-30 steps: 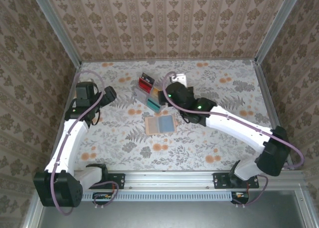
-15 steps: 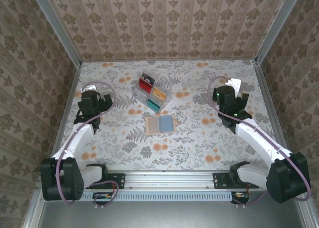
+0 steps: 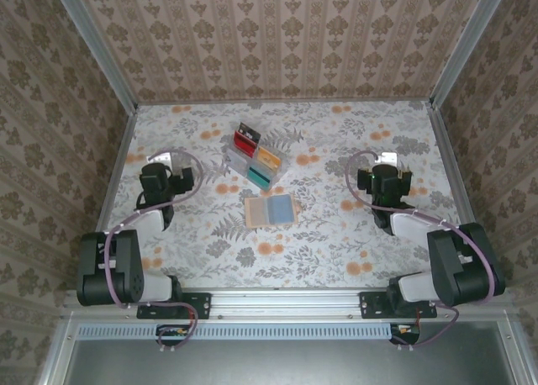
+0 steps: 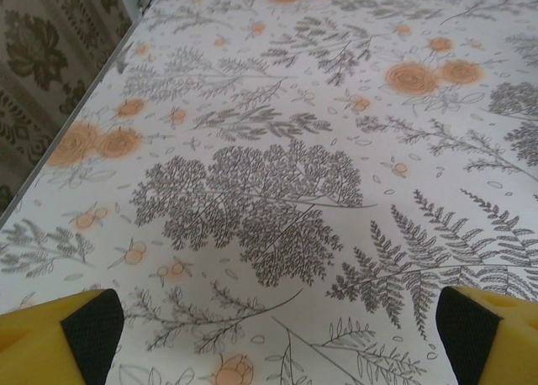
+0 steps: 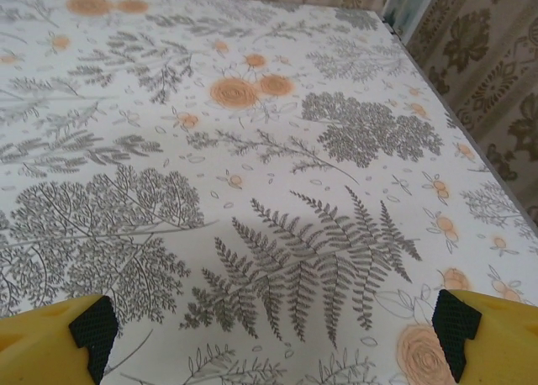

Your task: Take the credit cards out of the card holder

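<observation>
Overhead, card holder point(image 3: 271, 210): tan, opened flat near the middle of the desk point(image 3: 336, 242), with its blue-grey pockets facing up. Whether a card sits in a pocket is too small to tell.
Overhead, clear tiered stand point(image 3: 241, 156): just beyond the card holder toward the far wall, apart from it, with cards upright in its slots.
Overhead, credit cards point(image 3: 268, 158): an orange-yellow one stands in the stand, between a red-and-black card point(image 3: 245, 138) on the far side and a teal card point(image 3: 258, 177) on the near side.
Overhead, left gripper point(image 3: 171, 160): over the left part of the desk, well apart from the card holder, on an arm folded back toward its base. The finger spread is hard to read from up here.
Overhead, right gripper point(image 3: 386, 161): over the right part of the desk, equally well apart from the card holder, on an arm folded the same way.
Left wrist, left gripper point(image 4: 277, 330): yellow fingers with black pads point(image 4: 92, 322) sit at the two lower corners, spread wide and released, with bare desk point(image 4: 252, 192) between them.
Left wrist, surroundings: grey fern and orange flower print, with the desk's left edge and the patterned wall point(image 4: 34, 57) at upper left.
Right wrist, right gripper point(image 5: 275, 334): black pads point(image 5: 458, 330) on yellow fingers at the lower corners, spread wide and released over bare desk point(image 5: 277, 234).
Right wrist, surroundings: the same floral print, with the desk's right edge and the wall point(image 5: 487, 57) at upper right.
</observation>
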Tool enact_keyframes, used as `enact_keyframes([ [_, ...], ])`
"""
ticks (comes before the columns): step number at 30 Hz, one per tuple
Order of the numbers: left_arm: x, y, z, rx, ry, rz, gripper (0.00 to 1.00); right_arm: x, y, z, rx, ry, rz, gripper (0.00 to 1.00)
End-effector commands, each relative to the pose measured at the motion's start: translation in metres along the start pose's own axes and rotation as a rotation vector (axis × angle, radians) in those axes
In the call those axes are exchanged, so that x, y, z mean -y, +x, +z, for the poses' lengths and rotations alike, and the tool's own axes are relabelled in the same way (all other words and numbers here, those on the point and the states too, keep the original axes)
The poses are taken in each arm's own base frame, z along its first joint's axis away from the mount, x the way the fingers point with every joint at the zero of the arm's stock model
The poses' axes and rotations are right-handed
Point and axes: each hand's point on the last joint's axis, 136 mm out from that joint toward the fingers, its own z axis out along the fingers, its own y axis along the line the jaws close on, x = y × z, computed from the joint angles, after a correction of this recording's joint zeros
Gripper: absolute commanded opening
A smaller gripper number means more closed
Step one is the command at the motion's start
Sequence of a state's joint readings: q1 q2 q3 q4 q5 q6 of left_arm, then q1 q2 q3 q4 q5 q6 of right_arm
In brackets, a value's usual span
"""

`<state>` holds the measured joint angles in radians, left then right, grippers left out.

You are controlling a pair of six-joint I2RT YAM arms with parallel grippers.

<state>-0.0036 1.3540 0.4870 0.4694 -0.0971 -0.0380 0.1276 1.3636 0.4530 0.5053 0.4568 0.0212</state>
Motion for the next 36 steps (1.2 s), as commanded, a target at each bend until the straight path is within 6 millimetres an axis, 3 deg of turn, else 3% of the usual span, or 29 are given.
enact_keyframes([
  [1, 0.008, -0.021, 0.001, 0.109, 0.059, 0.042, 1.0, -0.006, -0.026, 0.001, 0.115, -0.096, 0.066, 1.0],
  [6, 0.012, -0.006, 0.006, 0.153, 0.068, 0.05, 1.0, -0.022, -0.027, -0.004, 0.183, -0.243, 0.09, 1.0],
  [12, 0.014, 0.006, 0.014, 0.151, 0.075, 0.052, 1.0, -0.031, -0.011, 0.01, 0.146, -0.263, 0.069, 1.0],
  [21, 0.019, 0.007, 0.019, 0.123, 0.066, 0.088, 1.0, -0.029, -0.005, 0.02, 0.116, -0.252, 0.089, 1.0],
  [36, 0.023, 0.007, 0.019, 0.121, 0.087, 0.098, 1.0, -0.029, -0.005, 0.02, 0.115, -0.255, 0.092, 1.0],
])
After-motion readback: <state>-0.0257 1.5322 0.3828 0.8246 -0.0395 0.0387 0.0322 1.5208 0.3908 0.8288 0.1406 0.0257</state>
